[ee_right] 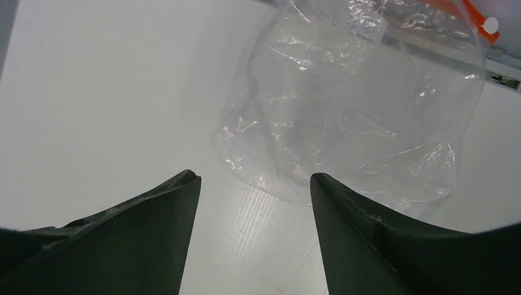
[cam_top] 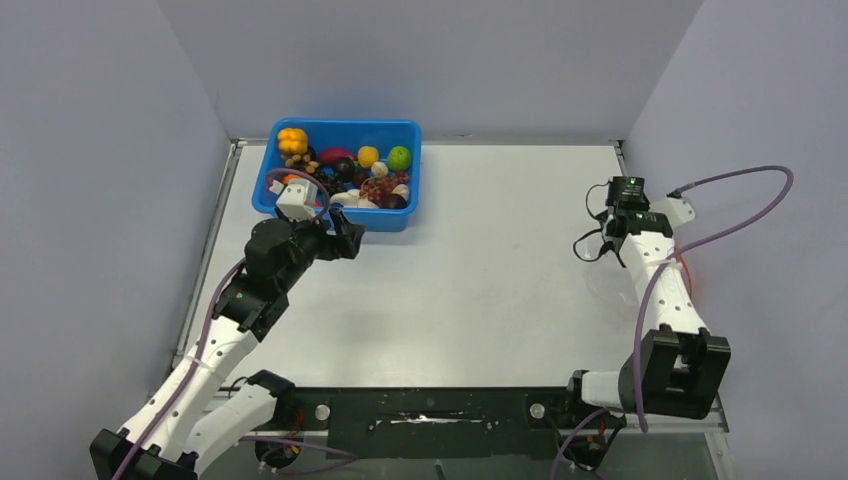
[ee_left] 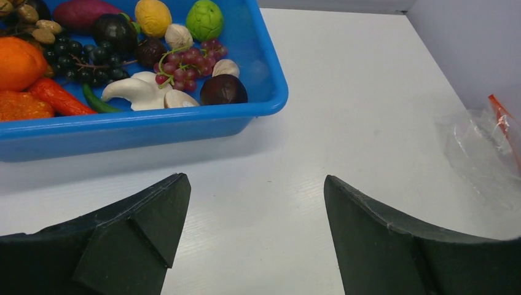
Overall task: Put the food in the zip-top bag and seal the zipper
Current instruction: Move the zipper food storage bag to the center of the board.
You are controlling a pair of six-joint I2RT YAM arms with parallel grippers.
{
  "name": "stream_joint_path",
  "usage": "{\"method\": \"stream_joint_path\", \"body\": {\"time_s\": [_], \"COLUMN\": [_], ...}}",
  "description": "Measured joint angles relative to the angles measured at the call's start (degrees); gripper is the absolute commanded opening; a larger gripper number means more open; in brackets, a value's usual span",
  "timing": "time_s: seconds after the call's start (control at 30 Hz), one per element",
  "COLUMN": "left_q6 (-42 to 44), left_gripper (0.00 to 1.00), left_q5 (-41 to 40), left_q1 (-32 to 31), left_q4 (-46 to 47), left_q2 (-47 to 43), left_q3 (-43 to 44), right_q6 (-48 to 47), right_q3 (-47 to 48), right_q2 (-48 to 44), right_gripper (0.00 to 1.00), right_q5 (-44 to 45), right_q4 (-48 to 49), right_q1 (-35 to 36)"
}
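The food lies in a blue bin (cam_top: 385,218) at the back left: a yellow pepper (cam_top: 292,140), a green ball (ee_left: 204,19), a yellow ball (ee_left: 152,16), red grapes (ee_left: 187,61) and a dark piece (ee_left: 223,90). My left gripper (ee_left: 257,178) is open and empty, high over the table just in front of the bin (ee_left: 153,129); it also shows in the top view (cam_top: 345,233). The clear zip-top bag (ee_right: 356,104) lies flat and empty just ahead of my open right gripper (ee_right: 253,178). Its red-orange zipper (ee_right: 473,15) is at the far edge. The bag (ee_left: 482,147) sits by the right wall.
Grey walls close in the table on the left, back and right. The right arm (cam_top: 660,280) covers most of the bag in the top view. Purple cables (cam_top: 740,215) loop beside the right arm. The table's right rail (ee_right: 501,74) lies just beyond the bag.
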Motion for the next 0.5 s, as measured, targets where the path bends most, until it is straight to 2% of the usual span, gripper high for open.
{"method": "stream_joint_path", "body": {"time_s": [0.2, 0.37, 0.5], "left_q6": [2.1, 3.3, 3.8], "left_gripper": [0.81, 0.81, 0.81], "left_q5": [-2.0, -2.4, -2.3], "left_q1": [-1.4, -1.5, -1.5], "left_q4": [-1.2, -1.2, -1.2], "left_q2": [-0.1, -0.8, -1.2], "left_q3": [-0.6, -1.0, -1.4], "right_q6": [4.6, 4.0, 4.3], "right_q3": [0.6, 0.7, 3.7], "right_q2": [7.0, 11.8, 18.9], "right_gripper": [0.66, 0.66, 0.74], "right_q5": [1.0, 0.1, -0.9], "right_q4": [-1.7, 2.1, 2.2], "right_q1": [-4.2, -6.7, -7.5]}}
